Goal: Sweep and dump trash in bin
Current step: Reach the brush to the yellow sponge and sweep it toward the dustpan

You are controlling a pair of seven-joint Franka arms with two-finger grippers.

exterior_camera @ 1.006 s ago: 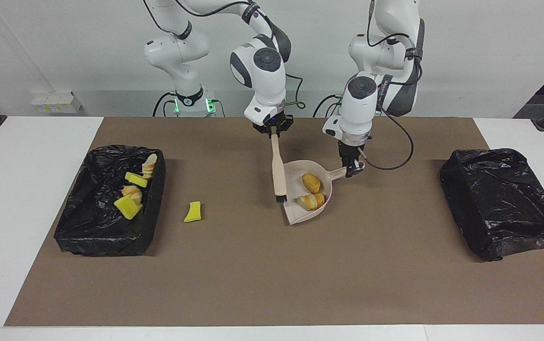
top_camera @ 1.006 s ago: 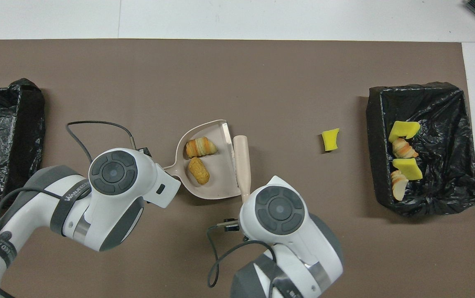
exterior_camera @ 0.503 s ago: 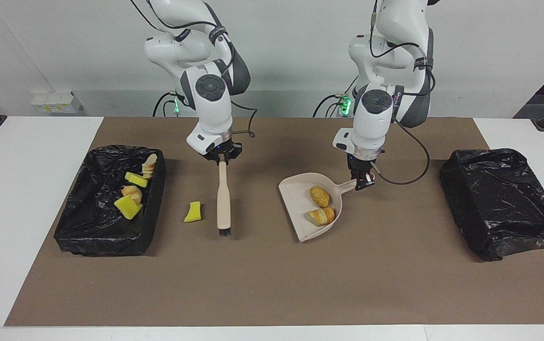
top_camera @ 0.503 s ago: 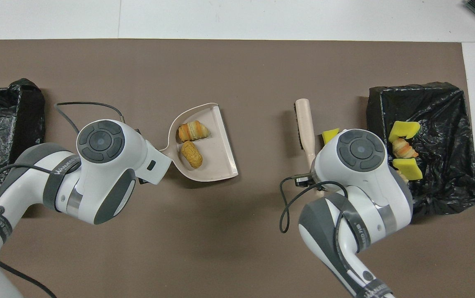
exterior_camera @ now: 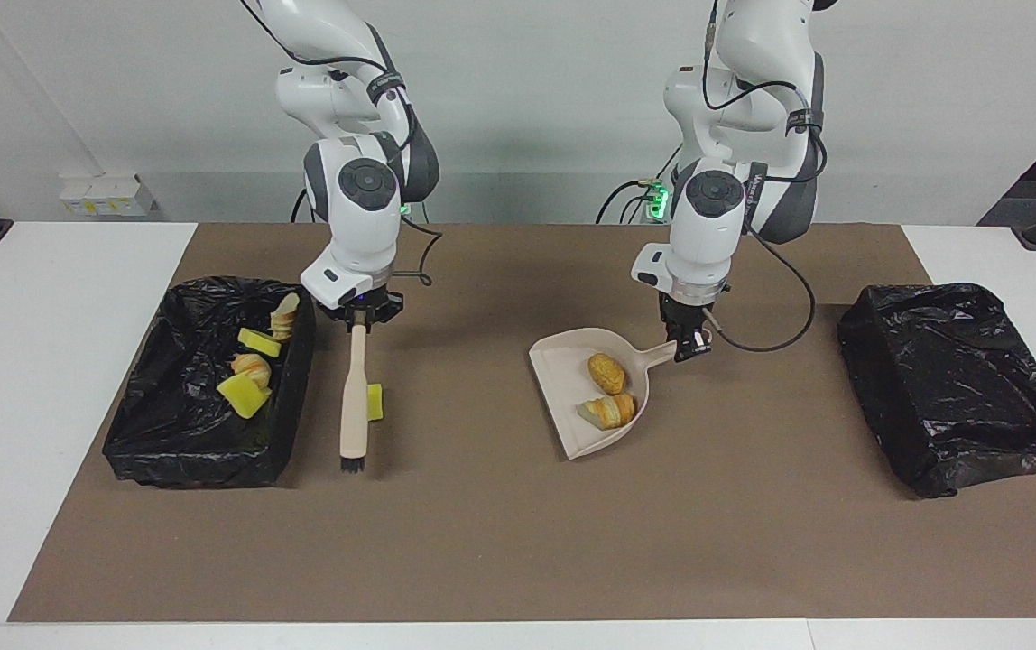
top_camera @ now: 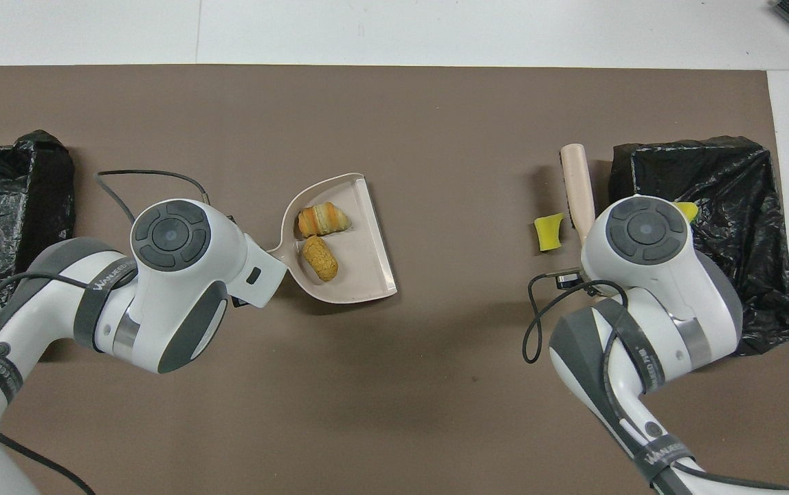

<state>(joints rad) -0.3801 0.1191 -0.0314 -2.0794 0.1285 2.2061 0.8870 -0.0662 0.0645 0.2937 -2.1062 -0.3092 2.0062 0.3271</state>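
A yellow sponge chunk (exterior_camera: pixel 374 402) lies left of centre in the facing view, close beside the brush (exterior_camera: pixel 354 397) clamped by the right gripper (exterior_camera: pixel 359 323), while the left gripper (exterior_camera: pixel 686 348) grips the dustpan (exterior_camera: pixel 572 424) handle mid-frame.

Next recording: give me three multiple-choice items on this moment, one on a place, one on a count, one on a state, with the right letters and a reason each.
1. Where is the loose yellow sponge chunk?
A. in the dustpan
B. on the mat beside the brush
C. in the bin at the left arm's end

2. How many pieces lie in the dustpan?
A. none
B. two
C. five

3. What does the right end effector hold?
A. the brush
B. a croissant piece
C. nothing

Answers: 1 B, it lies on the mat close to the brush's side. 2 B, a nugget and a croissant piece lie there. 3 A, it is shut on the brush handle's top.
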